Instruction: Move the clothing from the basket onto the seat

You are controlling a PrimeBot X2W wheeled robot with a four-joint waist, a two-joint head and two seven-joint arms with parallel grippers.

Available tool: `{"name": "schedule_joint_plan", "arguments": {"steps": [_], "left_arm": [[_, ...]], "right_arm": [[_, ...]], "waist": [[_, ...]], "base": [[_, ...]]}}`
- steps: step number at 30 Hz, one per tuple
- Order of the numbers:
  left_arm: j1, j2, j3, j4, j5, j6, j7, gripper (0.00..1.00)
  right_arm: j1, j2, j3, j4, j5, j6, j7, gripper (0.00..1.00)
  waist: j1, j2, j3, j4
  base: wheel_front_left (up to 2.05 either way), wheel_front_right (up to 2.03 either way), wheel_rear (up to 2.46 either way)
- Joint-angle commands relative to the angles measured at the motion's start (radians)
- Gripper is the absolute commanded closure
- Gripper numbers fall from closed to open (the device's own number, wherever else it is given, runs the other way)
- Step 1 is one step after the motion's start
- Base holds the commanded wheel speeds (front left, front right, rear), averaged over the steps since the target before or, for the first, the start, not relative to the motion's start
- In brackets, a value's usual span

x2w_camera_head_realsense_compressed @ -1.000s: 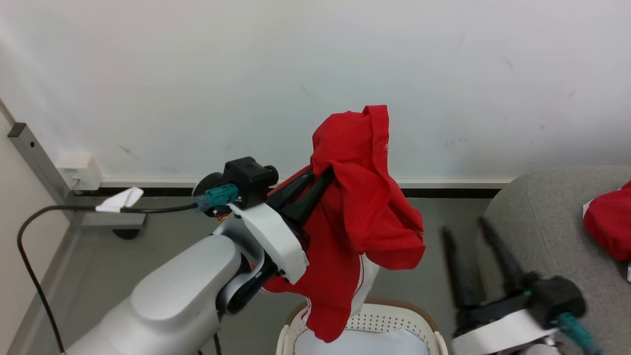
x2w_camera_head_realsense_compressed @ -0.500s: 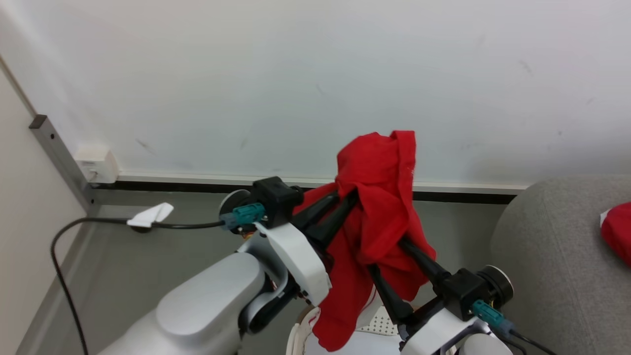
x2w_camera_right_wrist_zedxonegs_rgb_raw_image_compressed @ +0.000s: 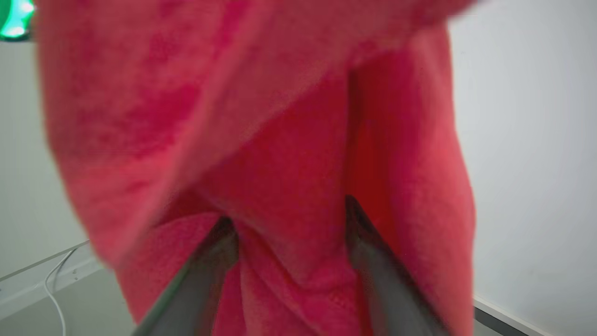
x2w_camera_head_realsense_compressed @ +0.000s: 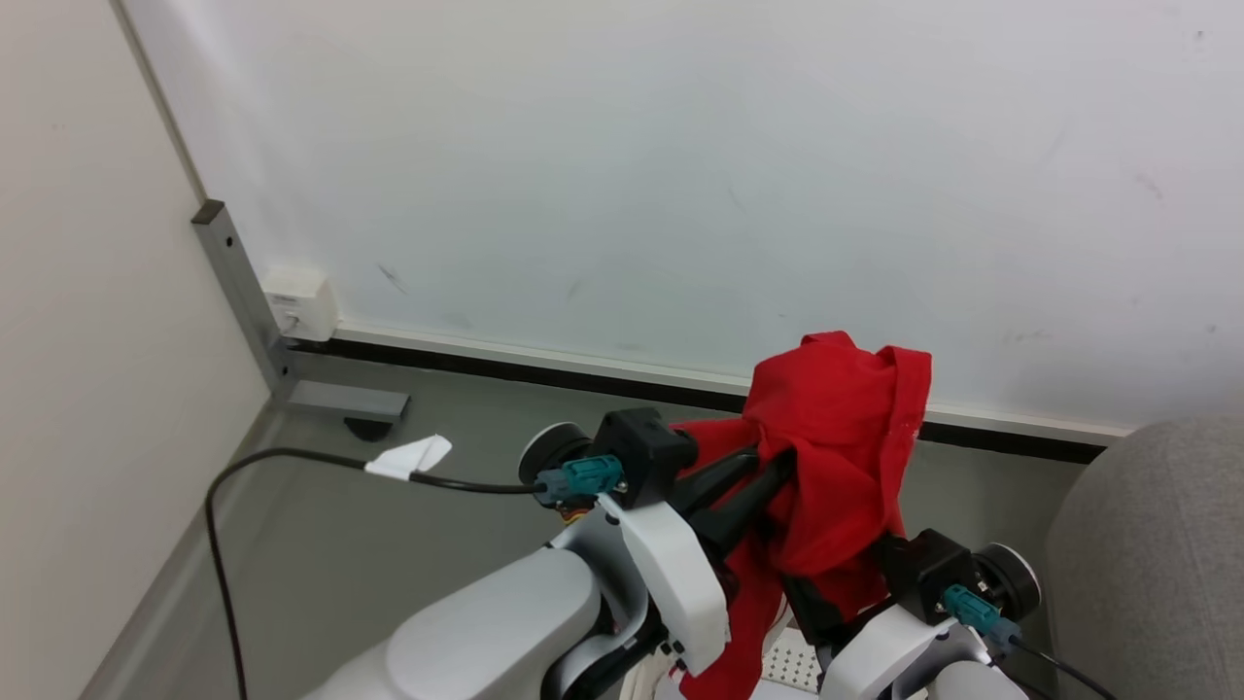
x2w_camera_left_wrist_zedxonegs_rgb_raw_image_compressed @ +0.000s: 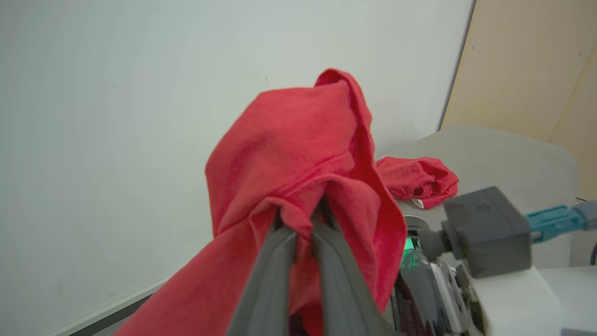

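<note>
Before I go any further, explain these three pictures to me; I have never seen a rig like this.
This is a wheeled robot with two arms, each ending in a two-fingered gripper. One picture looks down from its head; the other two look along each wrist's fingers. The left gripper is shut on a red garment, held above the basket. The right gripper is open, its fingers spread in the same cloth. A second red garment lies on the grey seat.
</note>
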Motion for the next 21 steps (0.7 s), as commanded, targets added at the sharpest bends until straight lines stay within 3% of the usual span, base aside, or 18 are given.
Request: {"name": "schedule_joint_plan", "arguments": {"steps": [1,2,3,4,15,21], "left_arm": [[0.009,0.000,-0.001,-0.006,0.005,0.000,0.002,1.00],[0.009,-0.001,-0.004,-0.008,0.006,0.000,0.004,1.00],[0.009,0.000,-0.006,-0.010,0.007,0.001,0.006,1.00],[0.008,0.002,-0.007,-0.011,0.008,0.003,0.008,1.00],[0.020,0.021,0.001,0.005,-0.011,0.014,0.001,1.00],[0.031,0.023,0.003,0.019,-0.011,0.017,-0.014,1.00]], "right_arm": [[0.004,-0.001,-0.006,-0.003,-0.003,-0.002,0.000,0.00],[0.007,-0.001,-0.006,-0.009,0.002,-0.003,0.000,0.22],[0.009,-0.001,-0.002,-0.017,0.008,-0.002,0.000,0.83],[0.012,-0.001,0.002,-0.023,0.013,-0.003,0.000,1.00],[0.054,-0.001,-0.015,-0.076,0.071,-0.002,0.000,1.00],[0.092,-0.001,-0.065,-0.187,0.104,-0.002,0.000,1.00]], "waist": [[0.0000,0.0000,-0.006,0.012],[0.0000,0.0000,-0.007,0.016],[0.0000,0.0000,-0.007,0.019],[0.0000,0.0000,-0.008,0.021],[0.0000,0.0000,-0.012,0.027],[0.0000,0.0000,-0.015,0.019]], "base": [[0.00,0.00,0.00],[0.00,0.00,0.00],[0.00,0.00,0.00],[0.00,0.00,0.00],[0.00,0.00,0.00],[0.00,0.00,0.00]]}}
